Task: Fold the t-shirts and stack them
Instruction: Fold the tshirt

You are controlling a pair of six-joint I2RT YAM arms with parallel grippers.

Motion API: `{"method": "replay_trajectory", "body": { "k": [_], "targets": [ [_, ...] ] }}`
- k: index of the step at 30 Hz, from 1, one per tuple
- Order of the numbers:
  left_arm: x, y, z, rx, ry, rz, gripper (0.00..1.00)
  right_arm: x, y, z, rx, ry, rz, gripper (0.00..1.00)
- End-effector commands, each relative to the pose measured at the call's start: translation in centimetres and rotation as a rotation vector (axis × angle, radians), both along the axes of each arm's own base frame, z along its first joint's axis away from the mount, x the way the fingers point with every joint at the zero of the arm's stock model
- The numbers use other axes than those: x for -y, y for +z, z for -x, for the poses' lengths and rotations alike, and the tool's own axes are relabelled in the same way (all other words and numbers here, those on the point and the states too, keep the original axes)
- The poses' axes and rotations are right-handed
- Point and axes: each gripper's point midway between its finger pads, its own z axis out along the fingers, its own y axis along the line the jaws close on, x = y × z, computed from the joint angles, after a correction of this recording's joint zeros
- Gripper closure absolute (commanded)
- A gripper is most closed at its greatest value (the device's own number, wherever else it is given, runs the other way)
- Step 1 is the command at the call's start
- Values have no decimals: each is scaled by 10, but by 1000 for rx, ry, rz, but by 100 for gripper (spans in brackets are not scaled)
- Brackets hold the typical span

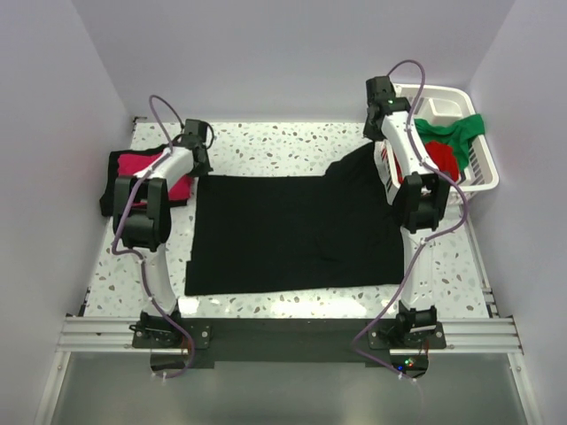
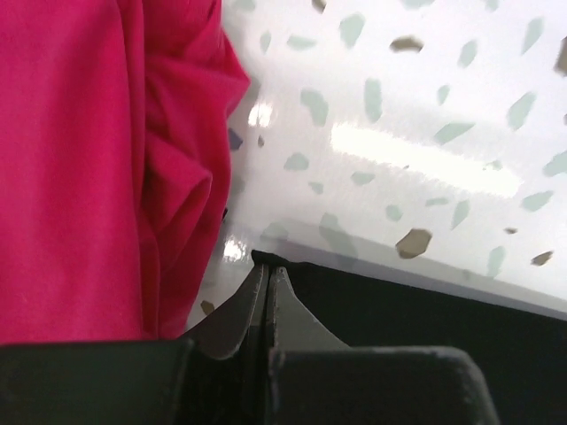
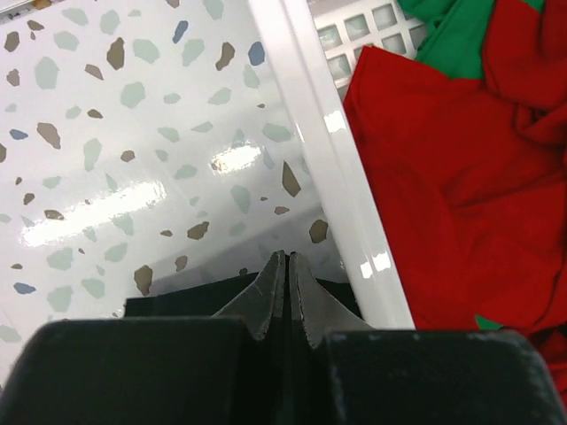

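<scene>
Black cloth covered most of the middle of the speckled bench point(image 1: 292, 142): one black t-shirt point(image 1: 292, 232) lay spread flat, its near hem parallel to the bench's near edge. Its far-right corner was drawn up into a peak toward the right arm. The left fingers point(image 2: 239, 314) were pressed together with no gap, pinching the shirt's far-left corner just where the black edge met the bare bench. The right fingers point(image 3: 261, 297) were likewise closed tight, black fabric showing on both sides of their tips, so they held the far-right corner. That corner sat just beside the white rim of the basket point(image 1: 485, 177). At the far left of the bench lay the magenta-pink t-shirt point(image 1: 151, 170), folded and resting on top of dark folded cloth point(image 1: 108, 190). In the left wrist view its gathered edge lay near the gripped corner but apart from it. The basket stood at the far right. A red t-shirt point(image 1: 441, 158) was bunched inside it, and a green t-shirt point(image 1: 456, 131) was draped over its far part.
</scene>
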Motion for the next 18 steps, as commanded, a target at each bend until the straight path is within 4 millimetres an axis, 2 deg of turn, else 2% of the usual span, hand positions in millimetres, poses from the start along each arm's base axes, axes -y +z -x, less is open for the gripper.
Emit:
{"method": "replay_trajectory", "body": {
  "k": [1, 4, 7, 8, 10, 11, 12, 13, 14, 16, 18],
  "targets": [
    [3, 33, -31, 85, -20, -3, 100, -2, 13, -13, 38, 32, -21, 100],
    [3, 41, -37, 101, -28, -7, 100, -3, 29, -17, 83, 44, -52, 100],
    [2, 47, -36, 114, -36, -14, 100, -9, 42, -15, 110, 70, -85, 100],
    [2, 56, -37, 142, -40, -12, 100, -15, 39, -11, 99, 90, -110, 100],
    [2, 53, -29, 142, -49, -12, 100, -20, 57, -6, 136, 103, -138, 100],
    [3, 63, -31, 180, -56, -4, 100, -21, 52, 0, 118, 104, -155, 100],
    [3, 65, -28, 186, -59, -5, 100, -22, 54, 3, 123, 106, -165, 100],
    [3, 59, -22, 172, -60, -4, 100, -23, 75, 7, 173, 112, -175, 100],
    [3, 65, -21, 190, -62, -3, 100, -25, 66, 15, 150, 114, -183, 100],
    [2, 63, -16, 183, -68, -6, 100, -27, 85, 24, 190, 126, -203, 100],
    [3, 69, -13, 197, -73, -7, 100, -30, 78, 35, 165, 137, -219, 100]
  ]
}}
